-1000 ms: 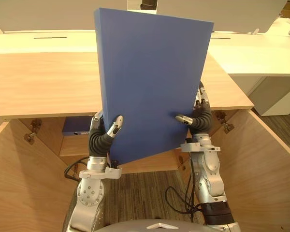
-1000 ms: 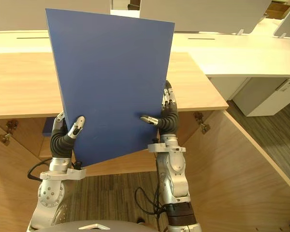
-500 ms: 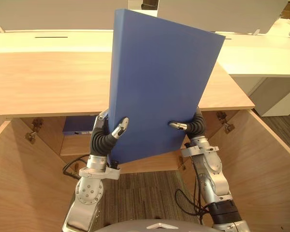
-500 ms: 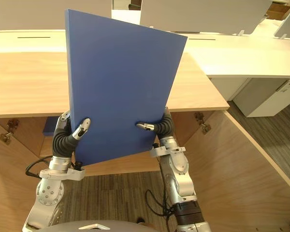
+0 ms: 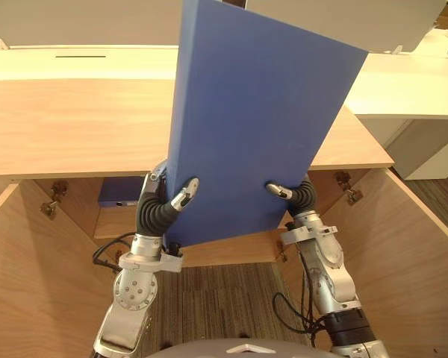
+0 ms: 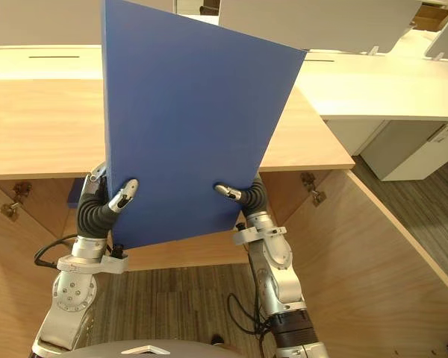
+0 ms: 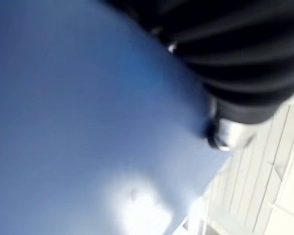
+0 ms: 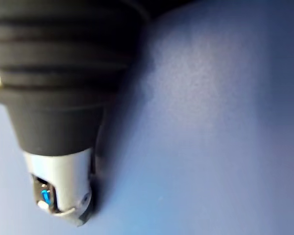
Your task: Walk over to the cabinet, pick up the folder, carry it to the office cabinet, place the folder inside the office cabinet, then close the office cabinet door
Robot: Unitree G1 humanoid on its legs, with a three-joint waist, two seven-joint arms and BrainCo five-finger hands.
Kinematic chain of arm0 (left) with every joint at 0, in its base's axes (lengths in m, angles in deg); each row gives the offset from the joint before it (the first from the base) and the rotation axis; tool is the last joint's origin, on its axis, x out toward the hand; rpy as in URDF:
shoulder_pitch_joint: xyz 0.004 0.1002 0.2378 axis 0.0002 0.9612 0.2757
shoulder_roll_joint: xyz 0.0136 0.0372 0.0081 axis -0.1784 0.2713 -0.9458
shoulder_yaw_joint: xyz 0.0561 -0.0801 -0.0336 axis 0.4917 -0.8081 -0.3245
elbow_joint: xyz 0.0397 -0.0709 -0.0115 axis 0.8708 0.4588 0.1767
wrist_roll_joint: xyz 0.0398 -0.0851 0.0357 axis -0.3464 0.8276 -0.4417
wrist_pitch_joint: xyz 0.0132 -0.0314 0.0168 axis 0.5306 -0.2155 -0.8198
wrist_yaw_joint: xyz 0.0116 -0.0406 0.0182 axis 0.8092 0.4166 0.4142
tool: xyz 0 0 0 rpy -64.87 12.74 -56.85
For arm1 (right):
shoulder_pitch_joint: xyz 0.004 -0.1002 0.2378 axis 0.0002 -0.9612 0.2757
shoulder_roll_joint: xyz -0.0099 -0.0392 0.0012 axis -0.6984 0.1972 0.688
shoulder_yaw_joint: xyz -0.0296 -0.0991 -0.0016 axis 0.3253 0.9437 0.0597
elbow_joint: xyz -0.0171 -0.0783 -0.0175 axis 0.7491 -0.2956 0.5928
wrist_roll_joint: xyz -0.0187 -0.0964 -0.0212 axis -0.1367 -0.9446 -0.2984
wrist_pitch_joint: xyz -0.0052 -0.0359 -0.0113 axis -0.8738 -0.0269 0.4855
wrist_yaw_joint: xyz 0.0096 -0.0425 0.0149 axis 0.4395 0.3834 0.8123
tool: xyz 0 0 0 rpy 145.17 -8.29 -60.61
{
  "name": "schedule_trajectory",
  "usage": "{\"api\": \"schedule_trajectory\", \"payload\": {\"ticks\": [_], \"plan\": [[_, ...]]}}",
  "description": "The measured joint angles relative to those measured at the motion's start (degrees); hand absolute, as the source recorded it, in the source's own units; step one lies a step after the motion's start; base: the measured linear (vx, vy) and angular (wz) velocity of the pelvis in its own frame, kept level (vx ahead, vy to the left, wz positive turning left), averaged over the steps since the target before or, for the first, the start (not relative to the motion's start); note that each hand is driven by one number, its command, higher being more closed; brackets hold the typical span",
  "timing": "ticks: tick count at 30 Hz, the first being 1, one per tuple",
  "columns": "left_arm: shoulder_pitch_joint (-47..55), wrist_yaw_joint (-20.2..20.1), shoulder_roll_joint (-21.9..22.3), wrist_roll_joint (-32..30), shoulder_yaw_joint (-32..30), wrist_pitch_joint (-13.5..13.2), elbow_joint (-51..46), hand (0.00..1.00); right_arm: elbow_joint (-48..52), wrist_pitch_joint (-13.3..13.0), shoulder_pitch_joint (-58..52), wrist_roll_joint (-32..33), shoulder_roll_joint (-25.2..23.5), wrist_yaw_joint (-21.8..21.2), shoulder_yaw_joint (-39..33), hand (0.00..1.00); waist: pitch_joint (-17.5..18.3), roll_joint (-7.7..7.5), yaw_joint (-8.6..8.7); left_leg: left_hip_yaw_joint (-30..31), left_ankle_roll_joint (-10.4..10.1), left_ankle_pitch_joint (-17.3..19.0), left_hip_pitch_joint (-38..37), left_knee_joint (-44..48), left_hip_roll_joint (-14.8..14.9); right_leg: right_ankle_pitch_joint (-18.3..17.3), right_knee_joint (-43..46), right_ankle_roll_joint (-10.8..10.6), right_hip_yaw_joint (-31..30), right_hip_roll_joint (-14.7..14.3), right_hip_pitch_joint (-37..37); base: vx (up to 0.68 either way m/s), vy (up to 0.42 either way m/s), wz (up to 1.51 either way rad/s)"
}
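A large blue folder (image 5: 254, 127) stands upright and tilted, held up over the open office cabinet (image 5: 60, 127). My left hand (image 5: 163, 209) grips its lower left corner, thumb on the front face and fingers behind. At the lower right corner my right hand (image 5: 302, 198) pinches it the same way. In the left wrist view the folder's face (image 7: 63, 122) lies close against the hand's dark cover (image 7: 245, 58). The right wrist view has a silver fingertip (image 8: 63, 191) pressed on the blue surface (image 8: 210, 122).
The cabinet's two wooden doors swing open toward me, left (image 5: 30, 283) and right (image 5: 411, 253). Another blue folder (image 5: 119, 192) lies on the shelf inside. White desks (image 5: 403, 82) and grey divider panels (image 5: 75, 19) stand behind the cabinet.
The folder has risen and its top has swung right. My right hand slid down from the folder's right edge to its lower corner and curled tighter; the left hand stays at the lower left.
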State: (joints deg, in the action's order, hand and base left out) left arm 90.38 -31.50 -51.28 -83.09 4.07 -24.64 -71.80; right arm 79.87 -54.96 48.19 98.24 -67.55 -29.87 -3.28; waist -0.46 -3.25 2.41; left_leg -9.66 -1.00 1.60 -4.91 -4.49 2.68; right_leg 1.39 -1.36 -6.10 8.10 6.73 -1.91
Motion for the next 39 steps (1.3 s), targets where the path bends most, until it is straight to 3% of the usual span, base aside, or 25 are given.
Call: {"api": "schedule_trajectory", "payload": {"ticks": [10, 14, 19, 31, 39], "plan": [[0.02, 1.48, 1.53, -1.05, -4.53, -0.07, 1.7, 0.0, 0.9, -0.19, 0.02, -4.48, -4.58, 2.69, -0.32, 1.0, 0.43, -0.28, -0.39, 0.22, 0.06, -0.19, 0.05, 0.0, -0.07, 0.02, 0.0, 0.03, 0.1, 0.02, -0.09, 0.0, 0.0, 0.0], [0.16, 3.54, 3.43, -1.42, -10.02, -0.08, 2.53, 0.0, 2.7, -0.19, 0.0, -5.25, -6.71, 3.78, -2.01, 1.0, 0.57, -0.4, -0.46, 0.44, 0.06, -0.27, 0.01, -0.01, -0.1, 0.02, 0.01, 0.04, 0.25, 0.07, -0.26, 0.0, 0.0, 0.0], [1.66, 5.5, 5.52, -1.67, -16.29, 0.45, 5.71, 0.0, 7.92, -1.52, 0.01, -10.93, -8.66, 6.35, -5.46, 1.0, 0.59, -0.38, -0.39, 0.88, 0.11, -0.43, -0.05, -0.02, -0.11, 0.02, 0.27, 0.04, 0.47, 0.12, -0.38, 0.0, 0.0, 0.03], [6.04, 5.17, 9.62, -2.3, -22.78, 3.65, 16.27, 0.0, 7.91, -1.53, -4.15, -18.52, -11.38, 8.71, -7.51, 1.0, 0.55, -0.3, -0.41, 2.1, -0.08, -1.23, 0.84, -0.4, -0.2, -0.28, 0.35, 0.39, 1.44, 0.16, -0.2, -0.04, -0.023, 0.05], [8.0, 2.47, 10.94, -0.64, -24.32, 6.43, 27.34, 0.0, 7.45, -1.09, -8.2, -20.82, -11.16, 8.55, -7.45, 1.0, 0.5, -0.2, -0.28, 2.53, -0.37, -1.88, 1.08, -0.4, -0.04, -0.46, 0.31, 0.46, 1.81, -0.12, 0.28, -0.02, -0.02, 0.02]]}}
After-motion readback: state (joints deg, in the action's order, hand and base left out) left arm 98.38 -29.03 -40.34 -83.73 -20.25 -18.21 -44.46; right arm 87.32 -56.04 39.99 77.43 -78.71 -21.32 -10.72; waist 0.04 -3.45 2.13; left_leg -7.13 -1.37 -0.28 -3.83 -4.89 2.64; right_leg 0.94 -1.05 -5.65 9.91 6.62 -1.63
